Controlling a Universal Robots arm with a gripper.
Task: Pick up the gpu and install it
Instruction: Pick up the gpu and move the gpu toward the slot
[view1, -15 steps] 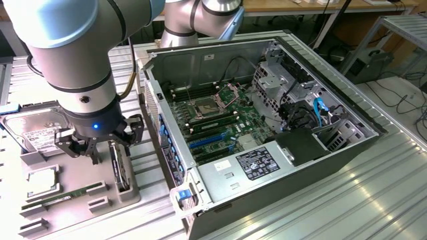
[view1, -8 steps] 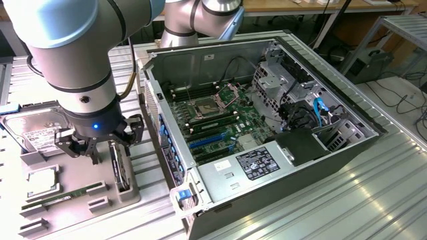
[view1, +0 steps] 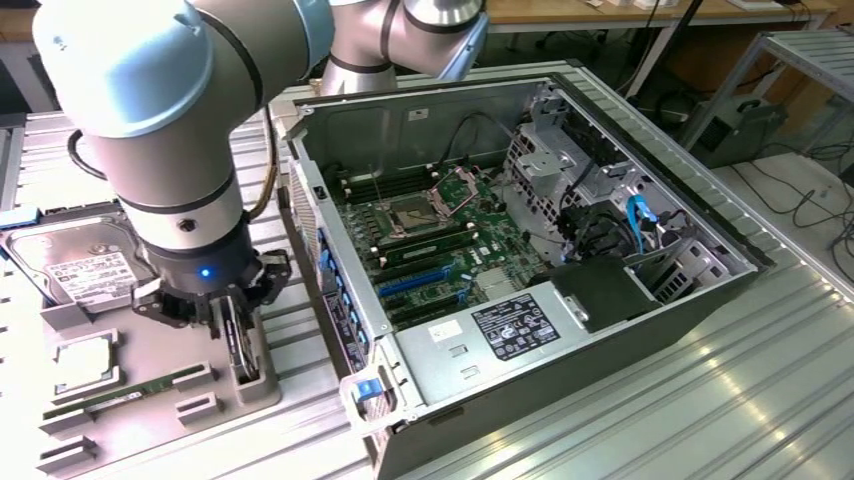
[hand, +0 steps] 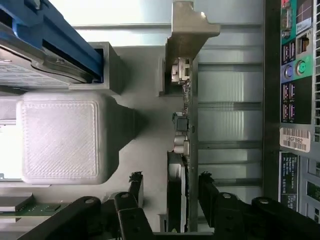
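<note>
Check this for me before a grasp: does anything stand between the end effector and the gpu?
Nothing visible does. The end effector straddles the gpu, which stands on edge in the grey holder, with a jaw on either side and only open gaps between.

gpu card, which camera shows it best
The wrist view: the gpu shows edge-on along its whole length, its bracket plain, between the open gripper fingers. In the exterior view the gpu is a thin dark sliver under the gripper.
</note>
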